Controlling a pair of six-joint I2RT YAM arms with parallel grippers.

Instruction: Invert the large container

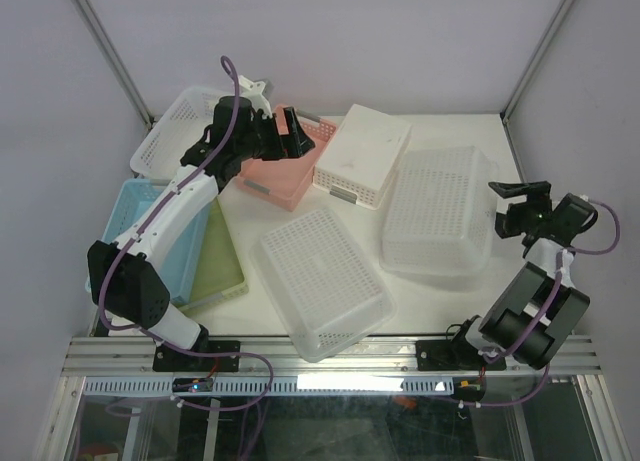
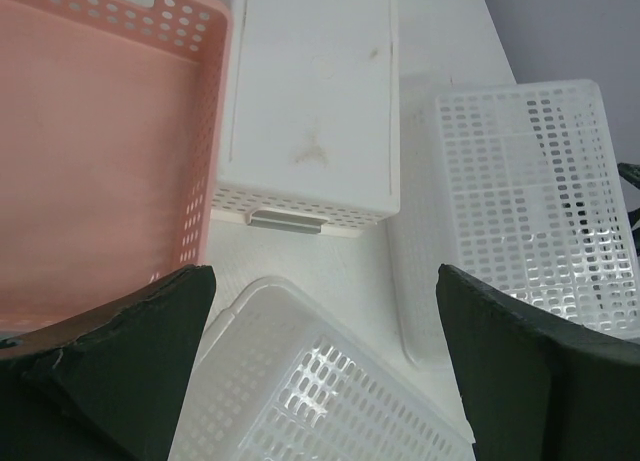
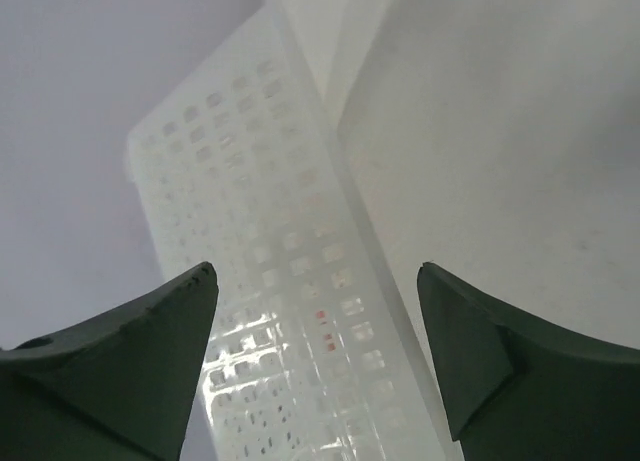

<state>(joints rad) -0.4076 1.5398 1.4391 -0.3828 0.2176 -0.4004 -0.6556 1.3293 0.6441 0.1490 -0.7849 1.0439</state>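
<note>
Rail: an aluminium frame rail (image 1: 330,356) runs along the near edge, where both my bases are bolted.
Table: a white table (image 1: 250,216) carries a crowd of baskets and trays.
Near basket: a white perforated basket (image 1: 322,281) lies bottom up and askew just past the rail, between my two arms.
Trays: a blue tray (image 1: 125,206) and a green tray (image 1: 225,266) sit side by side under my left arm.
Right arm: folded tight over its base, wrist raised and turned inward.
Right gripper (image 1: 498,207): jaws stand wide apart and hold nothing, just beside the right end of the large container.
Large container (image 1: 440,206): white and perforated, it lies bottom up on the table right of centre. In my right wrist view its wall (image 3: 260,231) shows in the gap between my fingers (image 3: 150,351).
Left arm: stretched far forward across the trays.
Left gripper (image 1: 290,141): spread fully and empty, it hangs over the pink basket (image 1: 285,176).
Far baskets: a solid-bottomed white basket (image 1: 365,151) lies upturned between the pink basket and the large container. Another white basket (image 1: 170,131) sits in the far left corner.
Room: pale grey walls (image 1: 330,41) meet at metal corner posts.
</note>
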